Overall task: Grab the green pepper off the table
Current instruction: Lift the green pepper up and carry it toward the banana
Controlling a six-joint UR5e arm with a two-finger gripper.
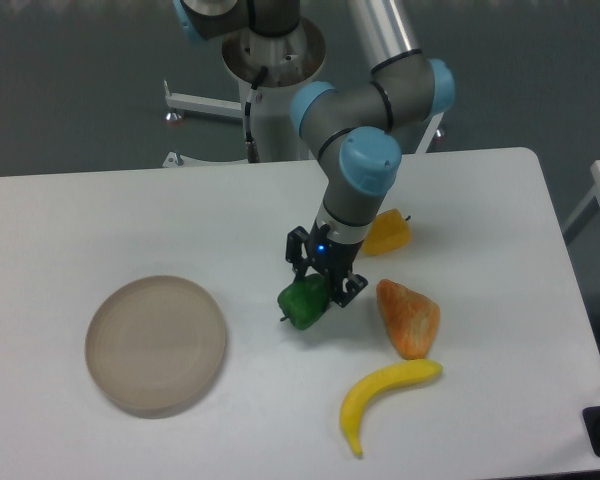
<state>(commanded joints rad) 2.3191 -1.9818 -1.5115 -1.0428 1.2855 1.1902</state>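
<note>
Green pepper [302, 301] is pinched tight in the gripper [325, 283], but it looks barely off the surface [100, 220].

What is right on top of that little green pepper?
The robot's black pincer sits on the green pepper, its fingers closed around the top. That covers the pepper's upper right side. Only the white table shows around it; underneath cannot be seen.

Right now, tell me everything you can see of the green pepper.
The green pepper is small, glossy, dark green and lumpy, with a short stem poking out at its lower left. It sits just under the end effector, whose fingers close around its upper right side. Whether it rests on the white table or is lifted slightly, I cannot tell. No other object touches it.
</note>
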